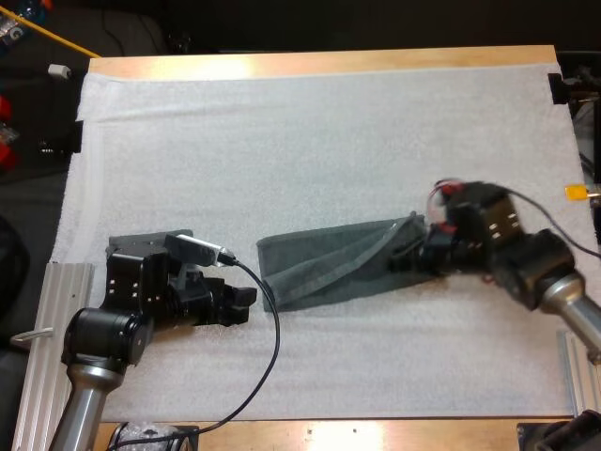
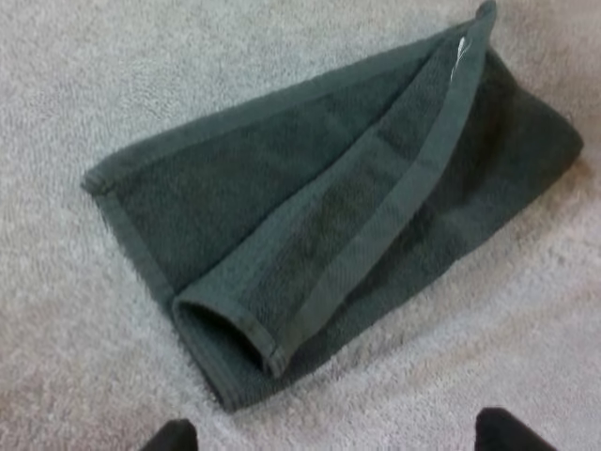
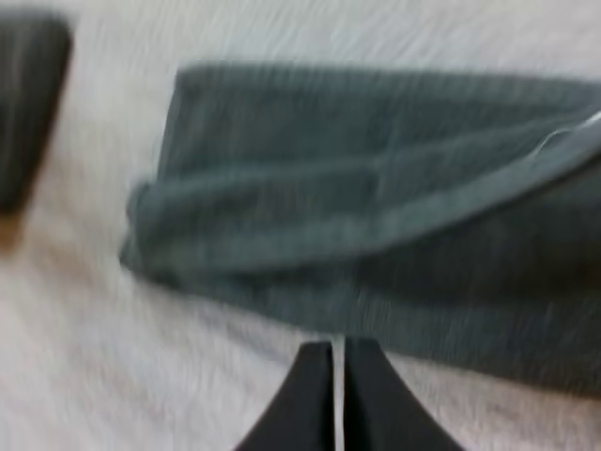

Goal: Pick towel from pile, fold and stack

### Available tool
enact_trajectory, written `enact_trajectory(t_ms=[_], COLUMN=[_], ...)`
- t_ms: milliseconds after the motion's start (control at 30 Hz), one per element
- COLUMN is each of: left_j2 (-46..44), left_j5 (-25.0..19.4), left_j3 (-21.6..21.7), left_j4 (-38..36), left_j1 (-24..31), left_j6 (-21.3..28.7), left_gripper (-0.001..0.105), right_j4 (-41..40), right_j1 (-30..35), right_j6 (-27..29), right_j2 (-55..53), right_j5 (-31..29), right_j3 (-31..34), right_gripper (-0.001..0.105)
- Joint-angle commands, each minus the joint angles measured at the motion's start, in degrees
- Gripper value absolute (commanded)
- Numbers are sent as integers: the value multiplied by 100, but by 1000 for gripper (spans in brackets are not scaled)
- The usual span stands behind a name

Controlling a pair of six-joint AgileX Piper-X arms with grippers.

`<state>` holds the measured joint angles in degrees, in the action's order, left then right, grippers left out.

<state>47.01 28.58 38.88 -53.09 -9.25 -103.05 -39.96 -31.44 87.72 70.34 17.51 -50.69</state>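
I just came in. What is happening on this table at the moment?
Two robot arms are working on one dark grey-green towel, which lies partly folded, long and narrow, in the middle of the white mat. The left gripper is beside the towel's left end, open and clear of the cloth. The right gripper is at the towel's right end, with its fingers shut together on nothing. Neither gripper holds the towel.

Towel (image 1: pixel 333 263): dark grey-green terry cloth, matt, nubby pile with a flatter woven band along the border. Mat (image 1: pixel 310 141): white, soft, finely textured, matt. Table (image 1: pixel 319 62): pale wood, smooth, faint sheen.
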Motion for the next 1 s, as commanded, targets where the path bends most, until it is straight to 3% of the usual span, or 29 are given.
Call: enact_trajectory(t_ms=[0,233,567,967], left_j2=[-38,-38,-38,-38], left_j5=[-52,-52,-52,-52], left_j3=[15,15,15,15], left_j4=[-51,-285,-453,-582], left_j1=[13,13,13,13], left_j6=[8,53,215,215], left_gripper=[58,58,58,58], right_j4=[-71,-252,-328,-484], right_j1=[-82,-519,-1018,-1090], right_j6=[110,85,85,85], right_j2=[-17,589,1942,3024], right_j5=[-177,-191,-188,-239], right_j3=[-63,-137,-842,-1423], right_gripper=[0,0,0,0])
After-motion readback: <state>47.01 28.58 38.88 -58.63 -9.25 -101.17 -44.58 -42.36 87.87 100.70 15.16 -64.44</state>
